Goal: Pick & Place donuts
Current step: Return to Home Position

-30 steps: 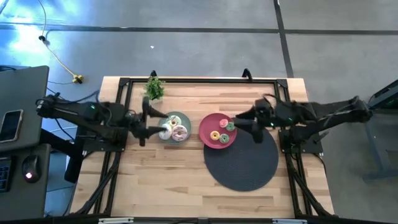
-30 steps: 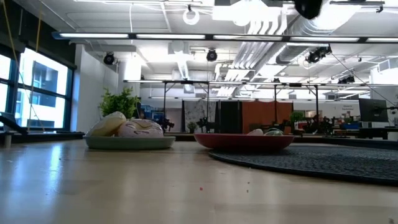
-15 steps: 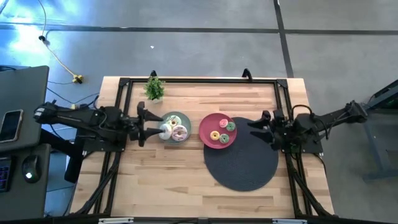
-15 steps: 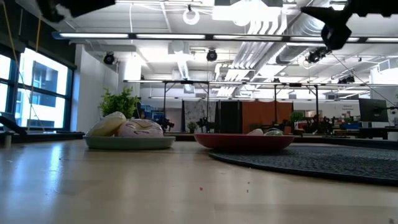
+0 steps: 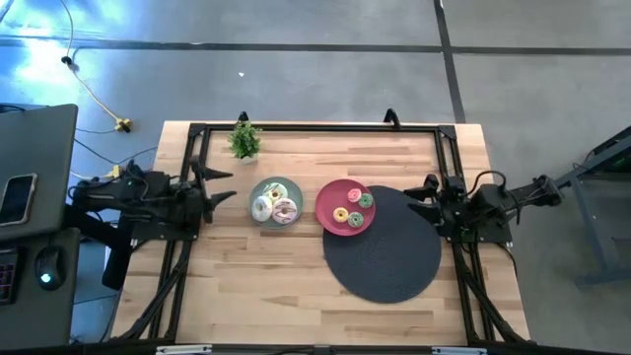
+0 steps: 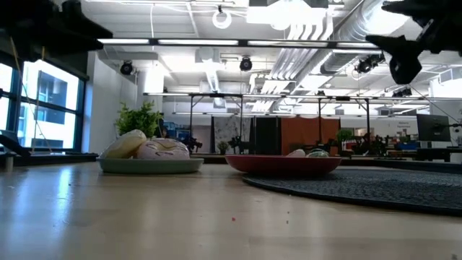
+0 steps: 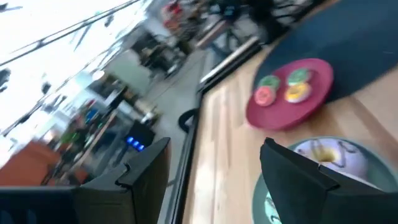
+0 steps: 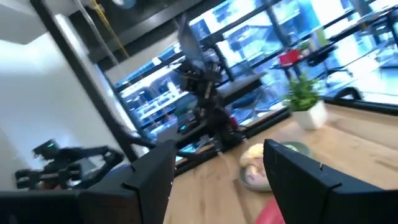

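Three larger donuts, pale green, white and pink, lie on a grey-green plate. Small orange and green donuts lie on a pink plate; the left wrist view shows them too. My left gripper is open and empty, left of the grey-green plate. My right gripper is open and empty over the right edge of the black mat. In the low view the right gripper hangs high at the right.
A small potted plant stands at the far edge behind the grey-green plate. The big black round mat lies right of centre, with the pink plate overlapping its far-left rim. Bare wood shows along the near side.
Both arms have drawn back from the plates. My left gripper has gone from the grey-green plate toward the table's left edge. My right gripper has gone from the pink plate toward the right edge. The donuts and plates have stayed where they were.
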Tool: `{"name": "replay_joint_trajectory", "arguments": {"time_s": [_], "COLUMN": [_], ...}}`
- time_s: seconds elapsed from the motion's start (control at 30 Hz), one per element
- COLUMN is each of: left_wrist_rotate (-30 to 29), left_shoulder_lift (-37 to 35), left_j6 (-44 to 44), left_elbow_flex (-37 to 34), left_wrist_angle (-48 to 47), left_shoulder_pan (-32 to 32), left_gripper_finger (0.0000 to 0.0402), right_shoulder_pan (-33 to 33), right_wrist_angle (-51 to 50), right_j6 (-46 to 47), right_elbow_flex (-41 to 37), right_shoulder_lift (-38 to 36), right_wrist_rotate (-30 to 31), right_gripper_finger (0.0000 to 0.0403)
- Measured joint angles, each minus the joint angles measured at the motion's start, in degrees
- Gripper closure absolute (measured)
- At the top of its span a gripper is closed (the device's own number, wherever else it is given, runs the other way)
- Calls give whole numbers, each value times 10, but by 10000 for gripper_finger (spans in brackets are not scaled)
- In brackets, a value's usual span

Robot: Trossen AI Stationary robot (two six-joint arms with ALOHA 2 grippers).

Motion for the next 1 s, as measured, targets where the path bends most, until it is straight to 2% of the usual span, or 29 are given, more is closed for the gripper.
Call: {"name": "replay_joint_trajectory", "arguments": {"time_s": [0.07,0.2,0.27,0.4,0.63,1.0], "left_wrist_rotate": [-11,20,19,8,6,8], "left_shoulder_lift": [-31,-24,-21,-26,-26,-26], "left_j6": [-10,-25,-29,-38,-13,104], "left_elbow_flex": [-26,-56,-69,-76,-75,-75], "left_wrist_angle": [9,19,38,17,-22,-43], "left_shoulder_pan": [0,0,0,0,0,0], "left_gripper_finger": [165,165,165,165,165,165], "right_shoulder_pan": [0,0,0,0,0,0], "right_wrist_angle": [-5,-18,-23,-27,-27,-27], "right_j6": [-7,-5,-5,-25,-82,-83], "right_elbow_flex": [-12,-25,-39,-41,-41,-41], "right_shoulder_lift": [1,6,4,15,18,18], "right_wrist_rotate": [26,112,146,203,196,195], "right_gripper_finger": [171,171,171,171,171,171]}}
